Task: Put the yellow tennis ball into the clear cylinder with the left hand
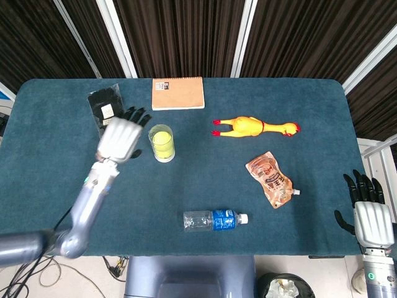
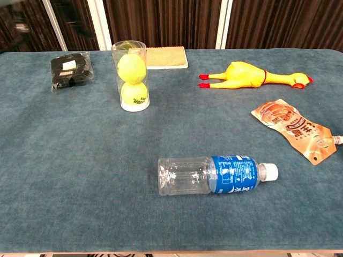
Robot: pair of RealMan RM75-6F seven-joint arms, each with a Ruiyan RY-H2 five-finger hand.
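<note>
Left hand (image 1: 119, 138): fingers apart, holding nothing, just left of the clear cylinder (image 2: 131, 75).
Yellow tennis ball (image 2: 131, 65): inside the cylinder, atop a second ball; two in all.
Handling: likely light, springy, felt-covered; best cupped around its middle.
Right hand (image 1: 370, 218): fingers spread, empty, over the table's right edge.

Clear cylinder (image 2: 131, 75) upright on tabletop, open top, white base. Yellow ball (image 2: 131, 68) inside, upper half, resting on second yellow ball (image 2: 134, 94) at bottom. Head view: cylinder (image 1: 162, 143) shows yellow through open mouth.
</note>
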